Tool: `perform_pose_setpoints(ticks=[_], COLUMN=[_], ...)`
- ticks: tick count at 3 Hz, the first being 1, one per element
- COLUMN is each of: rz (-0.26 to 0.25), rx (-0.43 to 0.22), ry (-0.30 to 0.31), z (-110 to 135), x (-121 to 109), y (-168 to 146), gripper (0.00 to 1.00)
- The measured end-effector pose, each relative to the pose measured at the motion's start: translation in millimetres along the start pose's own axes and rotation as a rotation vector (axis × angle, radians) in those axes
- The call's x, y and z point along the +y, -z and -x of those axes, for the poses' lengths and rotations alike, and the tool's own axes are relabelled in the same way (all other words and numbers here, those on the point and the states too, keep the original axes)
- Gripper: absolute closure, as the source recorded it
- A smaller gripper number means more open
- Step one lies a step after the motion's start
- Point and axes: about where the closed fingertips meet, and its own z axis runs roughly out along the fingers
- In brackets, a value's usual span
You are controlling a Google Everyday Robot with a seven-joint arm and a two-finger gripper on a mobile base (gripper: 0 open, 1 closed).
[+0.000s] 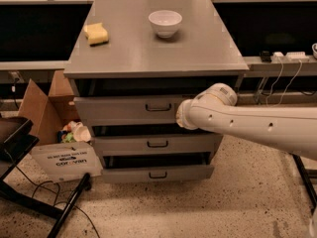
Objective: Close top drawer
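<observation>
The top drawer (124, 110) is the tallest grey front of the cabinet, with a small dark loop handle (158, 107) at its centre. It stands only slightly out, with a dark gap above its front. My gripper (180, 117) is at the end of the white arm (247, 125) that reaches in from the right. It rests against the right part of the drawer front, just right of the handle. The drawer's interior is hidden.
Two shorter grey drawers (157, 144) (157, 174) sit below, both slightly out. A white bowl (165, 22) and a yellow sponge (96, 33) lie on the cabinet top (198, 48). A cardboard box (39, 108) and a black stand (29, 202) are at the left. Cables (282, 78) hang at the right.
</observation>
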Motion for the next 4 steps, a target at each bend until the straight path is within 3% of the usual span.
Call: perform_pose_setpoints(ticks=[2,3,4], rz=[0.000,0.000,0.000], rx=[0.000,0.000,0.000], ry=[0.000,0.000,0.000], z=[0.0,0.0,0.0], x=[0.0,0.0,0.0], y=[0.0,0.0,0.0], gripper=[0.05,0.00,0.14])
